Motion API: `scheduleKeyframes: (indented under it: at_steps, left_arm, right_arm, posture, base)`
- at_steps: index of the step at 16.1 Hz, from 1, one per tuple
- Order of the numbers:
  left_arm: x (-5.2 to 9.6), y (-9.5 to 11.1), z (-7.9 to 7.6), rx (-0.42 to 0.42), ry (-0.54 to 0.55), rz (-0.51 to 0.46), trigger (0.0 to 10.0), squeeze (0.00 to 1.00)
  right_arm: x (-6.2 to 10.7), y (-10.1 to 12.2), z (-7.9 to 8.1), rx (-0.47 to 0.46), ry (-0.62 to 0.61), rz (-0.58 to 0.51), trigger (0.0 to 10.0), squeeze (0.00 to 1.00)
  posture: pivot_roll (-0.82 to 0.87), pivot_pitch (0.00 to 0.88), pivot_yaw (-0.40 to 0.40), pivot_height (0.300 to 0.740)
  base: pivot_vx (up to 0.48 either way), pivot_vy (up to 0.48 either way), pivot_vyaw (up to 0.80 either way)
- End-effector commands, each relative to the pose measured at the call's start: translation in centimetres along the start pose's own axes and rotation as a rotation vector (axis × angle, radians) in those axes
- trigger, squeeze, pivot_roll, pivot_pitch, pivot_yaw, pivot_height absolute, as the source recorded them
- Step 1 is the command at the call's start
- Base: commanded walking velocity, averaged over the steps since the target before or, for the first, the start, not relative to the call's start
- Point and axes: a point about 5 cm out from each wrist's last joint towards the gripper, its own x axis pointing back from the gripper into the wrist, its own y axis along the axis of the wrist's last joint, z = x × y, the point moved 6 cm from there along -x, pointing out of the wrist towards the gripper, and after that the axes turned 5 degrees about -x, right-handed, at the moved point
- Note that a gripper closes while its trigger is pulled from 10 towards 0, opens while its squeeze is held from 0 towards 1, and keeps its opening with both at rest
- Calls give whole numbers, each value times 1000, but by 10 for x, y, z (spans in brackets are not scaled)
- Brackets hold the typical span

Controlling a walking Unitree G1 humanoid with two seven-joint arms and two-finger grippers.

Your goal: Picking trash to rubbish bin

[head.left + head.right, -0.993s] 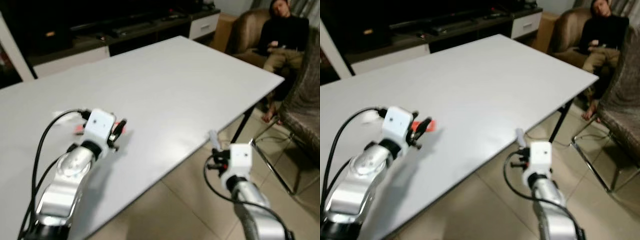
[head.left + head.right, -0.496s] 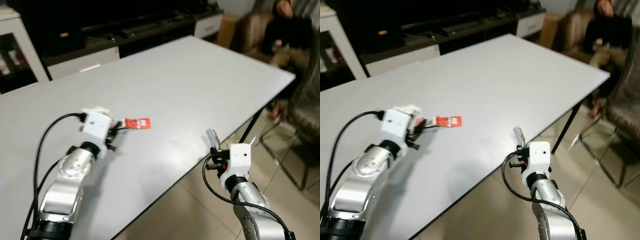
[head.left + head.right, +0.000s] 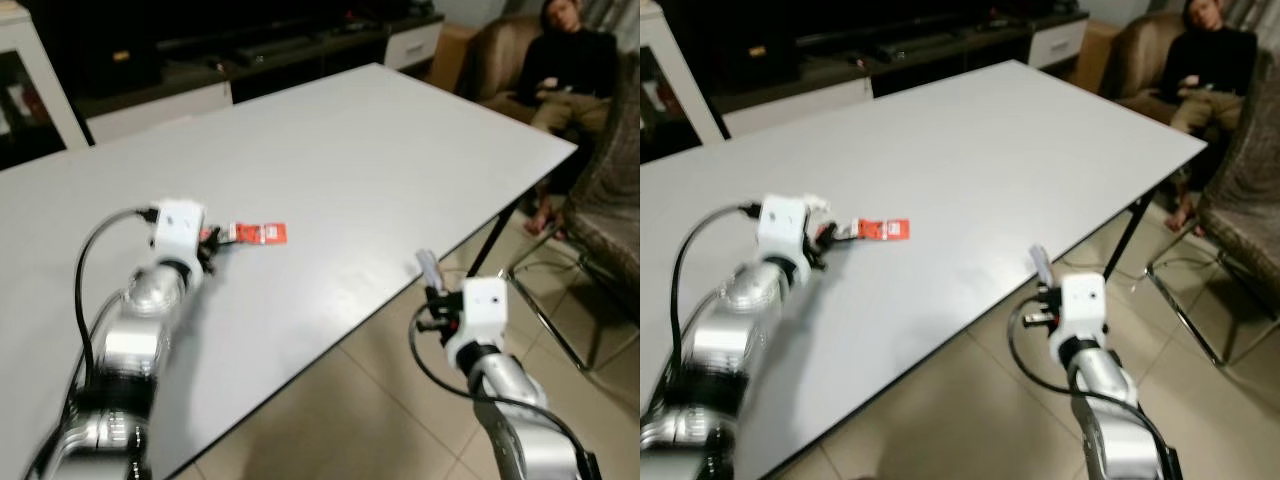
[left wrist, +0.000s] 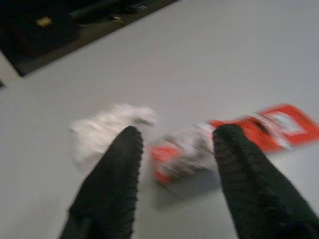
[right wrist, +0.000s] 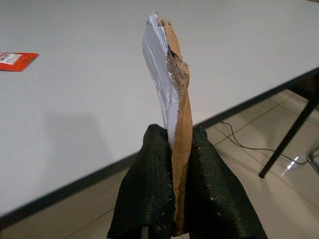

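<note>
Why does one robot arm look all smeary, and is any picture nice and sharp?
In the left eye view the left arm is smeared by motion blur; the left wrist view is blurry too, the red wrapper and white tissue soft. The right wrist view is sharpest: the torn scrap between the right gripper looks crisp.

White table (image 3: 400, 150): red wrapper (image 3: 255, 233) and crumpled white tissue (image 4: 107, 130), just beside each other, well back from the near edge.

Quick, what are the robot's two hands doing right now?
Left hand: open, fingers either side of the red wrapper on the table.
Right hand: closed, holding a torn scrap of card.
</note>
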Motion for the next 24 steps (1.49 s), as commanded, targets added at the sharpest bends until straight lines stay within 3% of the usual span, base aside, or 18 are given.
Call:
scheduleKeyframes:
  at_steps: [1,6,9,12,14,16,17,20,24]
  left_arm:
    - [-8,6,9,-24,33,-12,10000,1000]
    - [-34,32,9,-70,3,-23,10000,1000]
    - [-42,40,29,-107,109,12,10000,1000]
    - [-41,44,47,-65,188,35,10000,1000]
    - [-41,45,55,11,215,49,10000,1000]
    - [-39,38,63,79,251,83,10000,243]
    - [-37,37,68,58,272,88,10000,0]
    - [-31,27,86,33,341,138,10000,0]
    - [-30,23,88,45,327,150,10000,0]
  right_arm:
    - [1,3,1,5,3,-2,10000,0]
    - [12,12,-2,31,0,-15,10000,0]
    - [28,19,4,26,-2,-18,10000,0]
    - [42,19,11,14,0,-7,10000,0]
    - [52,17,12,3,-6,10,10000,0]
    - [59,16,10,1,-22,19,10000,0]
    - [61,18,8,2,-33,17,10000,0]
    - [69,21,4,9,-52,12,10000,0]
    - [71,18,4,6,-61,17,10000,0]
  posture:
    - [-33,8,-13,740]
    - [-115,115,25,740]
    - [-179,193,44,740]
    - [-210,239,52,740]
    - [-216,255,54,740]
    - [-231,261,63,740]
    - [-241,262,69,740]
    - [-253,256,80,740]
    - [-250,249,83,740]
  base:
    - [0,0,0]
    - [0,0,0]
    - [0,0,0]
    - [0,0,0]
    - [0,0,0]
    - [0,0,0]
    - [0,0,0]
    - [0,0,0]
    - [0,0,0]
